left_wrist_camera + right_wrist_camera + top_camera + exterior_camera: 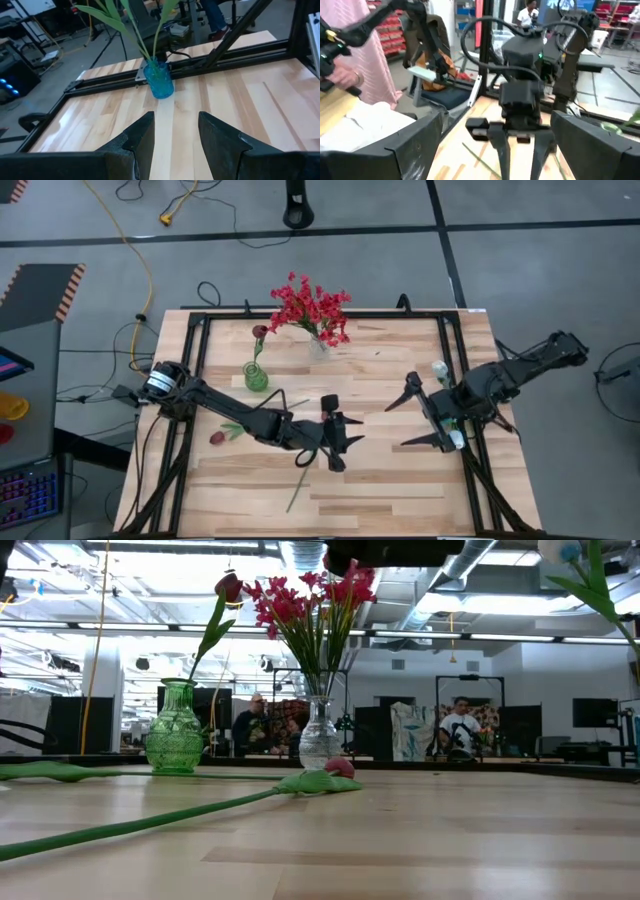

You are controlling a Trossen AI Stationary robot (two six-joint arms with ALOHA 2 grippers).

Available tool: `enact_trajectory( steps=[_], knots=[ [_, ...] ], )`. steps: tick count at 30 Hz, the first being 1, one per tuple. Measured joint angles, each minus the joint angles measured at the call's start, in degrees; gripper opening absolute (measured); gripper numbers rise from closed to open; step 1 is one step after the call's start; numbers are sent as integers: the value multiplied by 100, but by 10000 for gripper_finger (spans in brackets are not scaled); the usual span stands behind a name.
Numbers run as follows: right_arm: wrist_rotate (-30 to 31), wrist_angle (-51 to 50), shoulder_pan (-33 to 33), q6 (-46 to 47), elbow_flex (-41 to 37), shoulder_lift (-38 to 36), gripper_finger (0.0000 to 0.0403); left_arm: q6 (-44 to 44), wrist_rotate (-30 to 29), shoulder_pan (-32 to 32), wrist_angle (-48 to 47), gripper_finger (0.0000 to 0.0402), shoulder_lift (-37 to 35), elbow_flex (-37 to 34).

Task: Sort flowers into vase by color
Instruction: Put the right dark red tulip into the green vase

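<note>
Red sprays (310, 308) stand in a clear vase (318, 346) at the far middle. A maroon tulip (260, 332) stands in the green vase (256, 376). White buds (440, 369) on green stems (131, 27) stand in a blue vase (160, 80) under my right arm. One maroon tulip (217, 437) lies flat at the left. Another flower lies with its stem (298, 488) toward the near edge and its bud (340, 768) beneath my left gripper (345, 442), which hovers open and empty. My right gripper (410, 418) faces it, open and empty, above the table.
A black frame (195, 380) borders the table top on both sides and the far edge. Bare wood (400, 490) lies toward the near right. People sit in the room beyond the far edge (460, 725).
</note>
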Motion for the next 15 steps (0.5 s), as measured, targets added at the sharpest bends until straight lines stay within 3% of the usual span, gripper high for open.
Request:
enact_trajectory(
  steps=[4, 15],
  knots=[
    [558, -174, 310, 63, 0, 9, 398, 20, -37, -30, 0, 141, 0, 0],
    [384, -544, 524, 191, -92, -772, 398, 26, -18, -44, 0, 141, 0, 0]
  ],
)
